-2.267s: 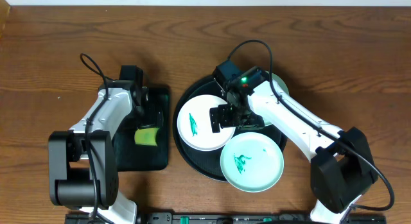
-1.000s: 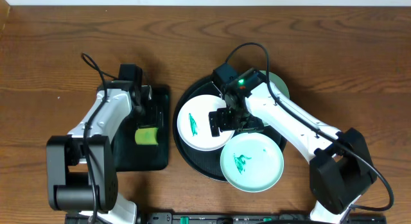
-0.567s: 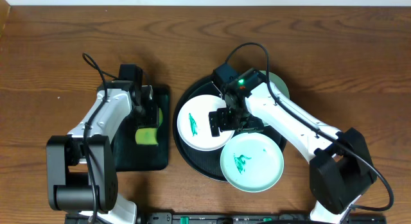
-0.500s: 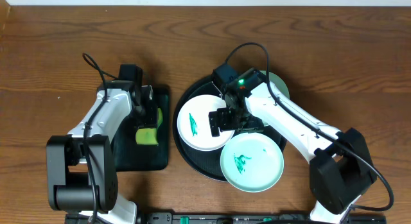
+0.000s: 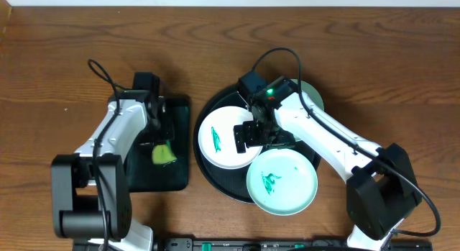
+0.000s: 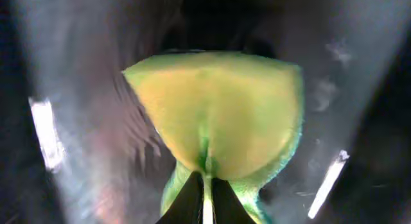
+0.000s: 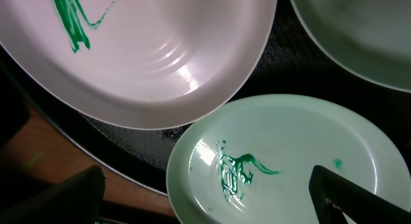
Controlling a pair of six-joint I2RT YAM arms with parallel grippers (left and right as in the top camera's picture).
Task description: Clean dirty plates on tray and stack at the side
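The round black tray (image 5: pixel 208 107) holds a white plate (image 5: pixel 218 139) with a green smear at its left. A mint plate (image 5: pixel 282 181) with a smear overhangs the tray's front rim, and another mint plate (image 5: pixel 313 93) is mostly hidden under the right arm. My right gripper (image 5: pixel 259 134) hovers open over the white plate's right edge. From the right wrist I see the white plate (image 7: pixel 148 57), the smeared mint plate (image 7: pixel 282 160) and my open right gripper (image 7: pixel 205 198). My left gripper (image 5: pixel 161 143) is shut on a yellow-green sponge (image 6: pixel 218 108), pinched at its back edge.
A smaller rectangular black tray (image 5: pixel 154 175) lies left of the round one, under the left gripper and sponge (image 5: pixel 164 154). Brown wooden table (image 5: pixel 57 57) surrounds both trays. Robot bases stand at the front edge.
The left gripper has closed on the sponge, squeezing it narrower and tilting it. The right arm shifted slightly early on and has held still over the white plate since.
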